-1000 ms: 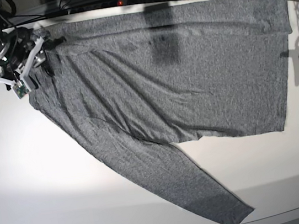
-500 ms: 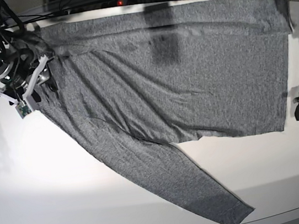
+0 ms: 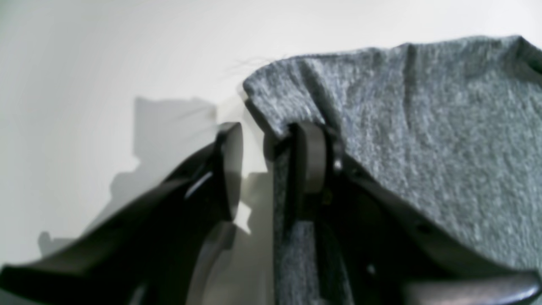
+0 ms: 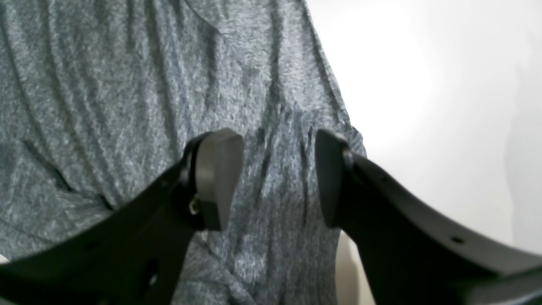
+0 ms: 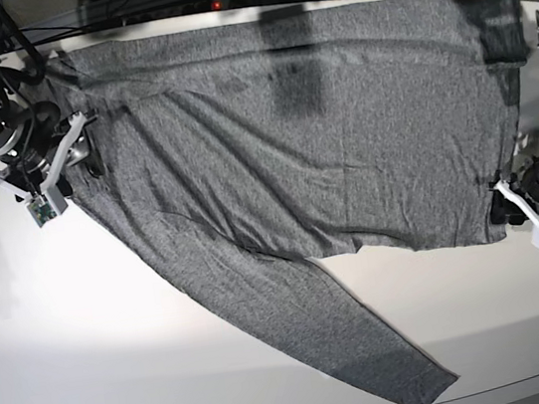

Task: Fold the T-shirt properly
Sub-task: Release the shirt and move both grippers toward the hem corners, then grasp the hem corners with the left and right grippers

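1. The T-shirt (image 5: 309, 126) lies spread flat on the white surface (image 5: 100, 356), its body filling the upper half of the base view, from about 10 o'clock across to 3 o'clock. One long sleeve (image 5: 317, 326) runs down diagonally toward 5 o'clock.

2. The left jaws (image 3: 271, 169) are at the shirt's hem corner, at about 4 o'clock in the base view. In the left wrist view one finger (image 3: 311, 156) is on top of the cloth by its edge, with the grey knit beneath it. The other finger (image 3: 230, 169) stands apart over bare surface at its 9 o'clock side. The jaws are parted with a clear gap, and only that one finger touches the cloth; nothing is pinched.

3. The right jaws (image 4: 277, 173) are over the opposite end of the shirt, at about 10 o'clock in the base view. In the right wrist view both fingers (image 4: 218, 173) are spread wide, with wrinkled grey cloth showing in the gap between them and the shirt's edge just at the 3 o'clock side of the far finger. They hold nothing; whether the tips touch the fabric I cannot tell.
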Motion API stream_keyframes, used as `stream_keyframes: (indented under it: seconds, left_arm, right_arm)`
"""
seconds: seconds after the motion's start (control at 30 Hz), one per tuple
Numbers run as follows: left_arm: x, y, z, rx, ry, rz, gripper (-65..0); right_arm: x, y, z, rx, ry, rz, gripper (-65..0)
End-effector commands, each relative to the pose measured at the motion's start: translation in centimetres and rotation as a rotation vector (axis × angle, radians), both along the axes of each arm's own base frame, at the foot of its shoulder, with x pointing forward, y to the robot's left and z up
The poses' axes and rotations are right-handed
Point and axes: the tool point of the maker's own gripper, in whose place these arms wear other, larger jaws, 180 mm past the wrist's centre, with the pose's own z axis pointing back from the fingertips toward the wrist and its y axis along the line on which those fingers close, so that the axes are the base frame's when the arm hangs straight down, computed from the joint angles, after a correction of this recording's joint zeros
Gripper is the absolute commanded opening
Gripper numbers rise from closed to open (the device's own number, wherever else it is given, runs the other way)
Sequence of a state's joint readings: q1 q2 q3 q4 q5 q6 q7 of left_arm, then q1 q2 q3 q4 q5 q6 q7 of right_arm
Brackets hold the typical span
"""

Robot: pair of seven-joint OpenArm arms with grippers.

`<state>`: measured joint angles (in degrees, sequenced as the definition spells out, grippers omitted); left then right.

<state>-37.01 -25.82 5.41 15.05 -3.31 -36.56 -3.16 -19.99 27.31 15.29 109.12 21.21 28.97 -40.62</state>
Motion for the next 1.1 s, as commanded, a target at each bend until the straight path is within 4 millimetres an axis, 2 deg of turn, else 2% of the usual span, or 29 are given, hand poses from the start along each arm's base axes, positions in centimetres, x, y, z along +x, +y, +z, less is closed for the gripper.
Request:
stream_keyframes:
  seconds: [0.0, 0.1, 0.2, 0.23, 0.4, 0.53, 0.73, 0.83, 0.97, 1.07]
  left_arm:
    - [1.6, 0.8, 2.2, 0.001, -0.063, 0.010, -44.6]
    - [1.6, 0.8, 2.1, 0.002, -0.060, 0.010, -49.8]
    - [1.4, 0.8, 1.8, 0.004, -0.038, 0.011, -63.2]
    - [1.3, 0.8, 1.7, 0.006, -0.027, 0.010, -65.0]
    - [1.5, 0.9, 2.0, 0.004, -0.049, 0.012, -65.0]
    - [2.0, 1.1, 2.9, -0.048, -0.094, 0.054, -65.0]
    - [1.7, 1.2, 2.4, -0.102, -0.039, 0.101, -65.0]
    - [1.5, 1.2, 2.1, -0.098, -0.022, 0.099, -65.0]
    - [1.5, 1.1, 2.1, -0.097, -0.021, 0.097, -65.0]
    - [1.5, 1.1, 2.1, -0.097, -0.021, 0.097, -65.0]
  right_arm:
    - [0.7, -0.1, 1.1, -0.006, -0.038, 0.010, -33.7]
    - [0.7, -0.1, 1.1, -0.007, -0.036, 0.010, -33.7]
    - [0.7, -0.2, 1.1, -0.010, -0.036, 0.010, -33.8]
    - [0.7, -0.2, 1.1, -0.009, -0.037, 0.010, -33.8]
    - [1.4, -0.1, 1.7, -0.004, -0.066, 0.012, -33.8]
    - [2.7, 0.1, 2.8, 0.007, -0.120, 0.012, -33.8]
    - [6.7, 0.2, 4.1, 0.123, -0.197, -0.025, -33.8]
    - [9.3, 0.3, 3.1, 0.146, -0.162, -0.031, -33.8]
    - [13.0, 2.4, 1.2, 0.198, -0.065, 0.009, -33.8]
    - [16.2, 3.3, 0.6, 0.182, -0.006, 0.036, -33.8]
